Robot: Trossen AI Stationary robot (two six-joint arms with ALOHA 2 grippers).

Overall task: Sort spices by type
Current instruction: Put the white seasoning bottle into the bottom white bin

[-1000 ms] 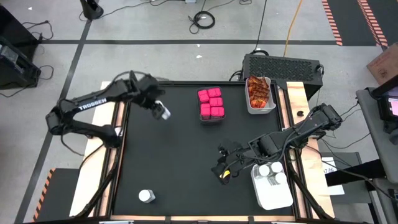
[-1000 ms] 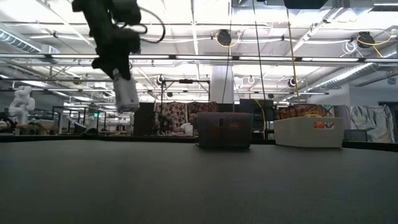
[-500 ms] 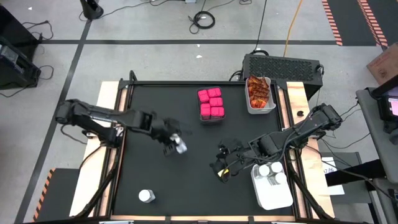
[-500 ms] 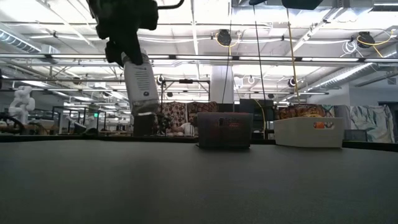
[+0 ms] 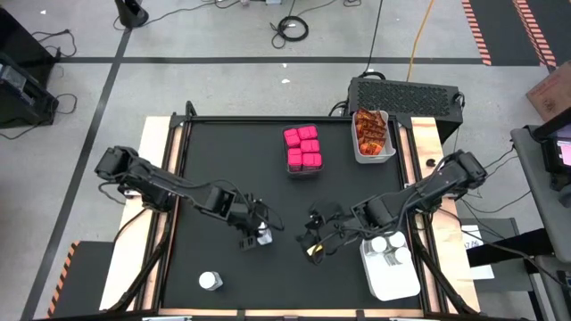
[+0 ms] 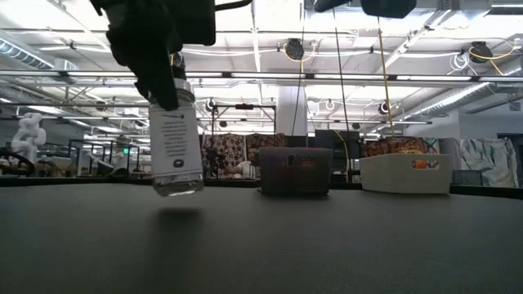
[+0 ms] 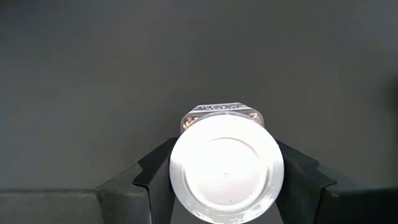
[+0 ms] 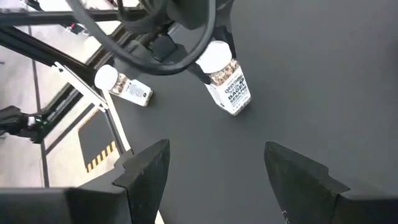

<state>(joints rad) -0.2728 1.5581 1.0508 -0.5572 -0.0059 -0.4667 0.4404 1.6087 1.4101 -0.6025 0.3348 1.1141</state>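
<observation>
My left gripper (image 5: 256,232) is shut on a little clear jar (image 6: 176,145) with a white round lid, over the middle of the black table top, toward its near edge. My right gripper (image 5: 317,237) stands open just right of it with nothing between its fingers (image 8: 146,177). A second jar (image 5: 210,281) stands upright near the front edge. Several pink packs (image 5: 303,149) sit in a block at the far middle. Orange-red sachets fill a small bin (image 5: 373,134) at the far right. More jars stand in a white bin (image 5: 393,267) at the near right. My left gripper pinches the jar at its white lid (image 7: 180,174), one finger (image 7: 149,180) on each of two opposite sides. The fingers come from above, slanting down. The jar hangs below them, nearly upright and slightly tilted, its bottom (image 6: 178,191) just above the table over its shadow.
A dark box (image 5: 406,94) stands beyond the table's far right corner. The black table top (image 5: 223,160) lies bare at its far left. My right arm (image 5: 428,187) reaches in from the right edge over the white bin.
My left gripper has swung from the table's far left toward the near middle, sinking and rolling as it went. The jar has come along in its hold and now hangs close to the table beside my right gripper.
</observation>
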